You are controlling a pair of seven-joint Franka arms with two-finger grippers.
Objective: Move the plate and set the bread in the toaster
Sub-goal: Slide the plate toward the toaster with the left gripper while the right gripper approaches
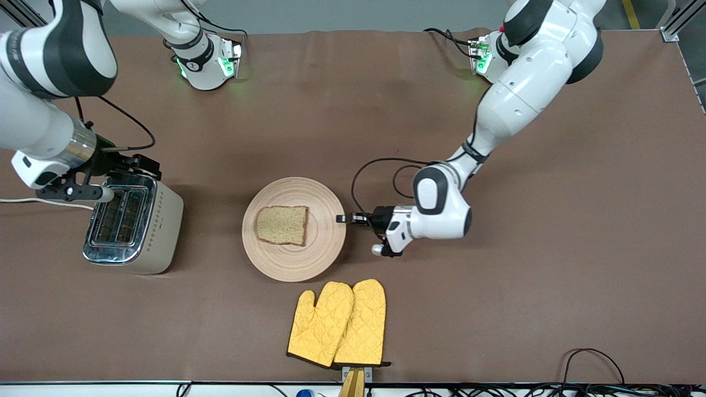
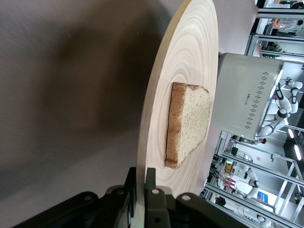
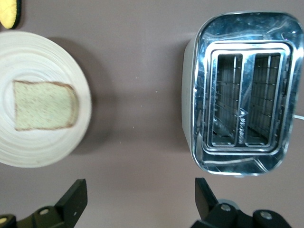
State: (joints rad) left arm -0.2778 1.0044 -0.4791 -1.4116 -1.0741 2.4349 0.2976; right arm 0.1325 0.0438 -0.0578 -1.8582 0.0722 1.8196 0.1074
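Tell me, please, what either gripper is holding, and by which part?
The left gripper pinches the plate by its rim; the right gripper is open over the table, holding nothing.

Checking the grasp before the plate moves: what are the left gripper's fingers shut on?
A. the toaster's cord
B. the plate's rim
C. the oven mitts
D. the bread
B: the left gripper is shut on the rim of the plate, with the bread lying untouched at the plate's middle.

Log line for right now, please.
left gripper: shut on plate rim | bread: on plate | right gripper: open over toaster
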